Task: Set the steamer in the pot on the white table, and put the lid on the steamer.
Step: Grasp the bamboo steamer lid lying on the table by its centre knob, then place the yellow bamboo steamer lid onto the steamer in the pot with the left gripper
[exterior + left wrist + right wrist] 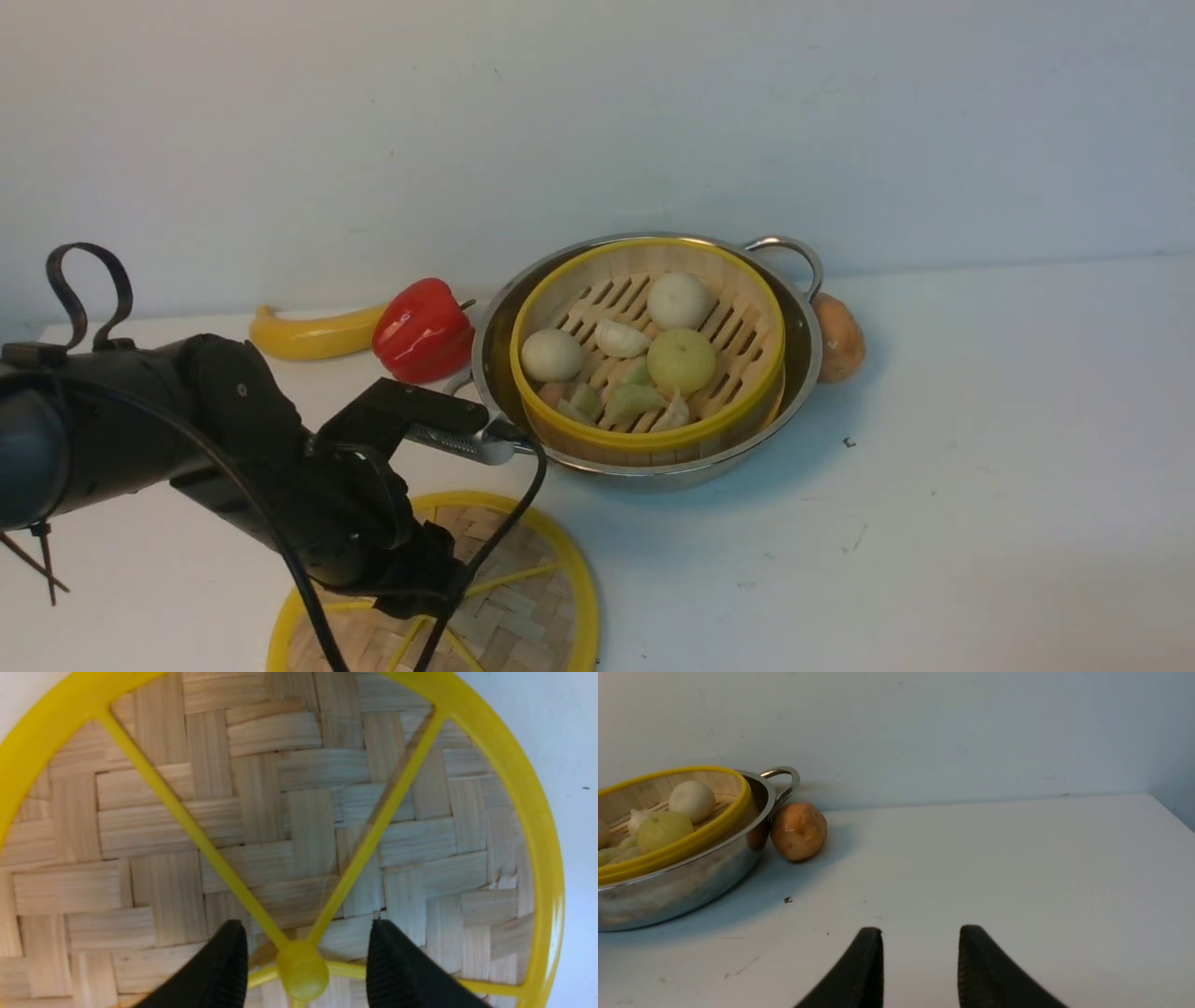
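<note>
The steamer [644, 437], a bamboo basket with a yellow rim, sits inside the shiny steel pot [803, 347] on the white table [980, 485]; buns and dumplings lie on its slats. The lid [532, 597], a woven disc with yellow spokes, lies flat on the table in front of the pot, partly under my left arm. In the left wrist view my left gripper [306, 926] is open just above the lid [299, 812], a finger on each side of the yellow hub [302, 970], with gaps showing. My right gripper [920, 933] stands open over bare table, right of the pot [691, 886].
A banana [308, 336] and a red bell pepper [425, 329] lie left of the pot by the wall. A brown potato [837, 338] rests against the pot's right handle [794, 252]. The pale wall runs close behind.
</note>
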Robot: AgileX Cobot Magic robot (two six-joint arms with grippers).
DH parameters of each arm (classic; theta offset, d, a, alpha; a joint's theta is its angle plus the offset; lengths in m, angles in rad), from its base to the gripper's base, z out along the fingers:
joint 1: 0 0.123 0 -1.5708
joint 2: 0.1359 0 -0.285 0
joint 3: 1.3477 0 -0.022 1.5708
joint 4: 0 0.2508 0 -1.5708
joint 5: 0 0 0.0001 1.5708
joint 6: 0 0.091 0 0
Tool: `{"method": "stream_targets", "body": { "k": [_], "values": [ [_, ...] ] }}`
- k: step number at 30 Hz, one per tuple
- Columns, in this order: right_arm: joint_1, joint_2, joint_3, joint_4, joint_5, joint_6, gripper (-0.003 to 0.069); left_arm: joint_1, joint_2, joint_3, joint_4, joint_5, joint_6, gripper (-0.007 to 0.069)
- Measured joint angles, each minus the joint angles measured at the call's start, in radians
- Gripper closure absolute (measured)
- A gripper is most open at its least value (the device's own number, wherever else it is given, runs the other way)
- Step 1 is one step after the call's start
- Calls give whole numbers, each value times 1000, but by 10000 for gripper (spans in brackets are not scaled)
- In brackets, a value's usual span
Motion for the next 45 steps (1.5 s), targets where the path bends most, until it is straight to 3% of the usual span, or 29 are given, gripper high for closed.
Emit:
{"method": "stream_targets", "body": {
  "k": [5,11,20,31,38,45],
  "values": [
    [0,0,0,0,0,0,416,0,31,-1,-2,1,3,343],
    [0,0,0,0,0,1,416,0,38,-10,-10,2,1,510],
    [0,0,0,0,0,1,416,0,-6,-58,20,147,-32,510],
    [0,0,0,0,0,3,416,0,-153,-118,277,403,-213,510],
    [0,0,0,0,0,3,416,0,-290,-137,298,443,-261,510],
    [0,0,0,0,0,3,416,0,-316,-287,299,490,-274,510]
  ]
}}
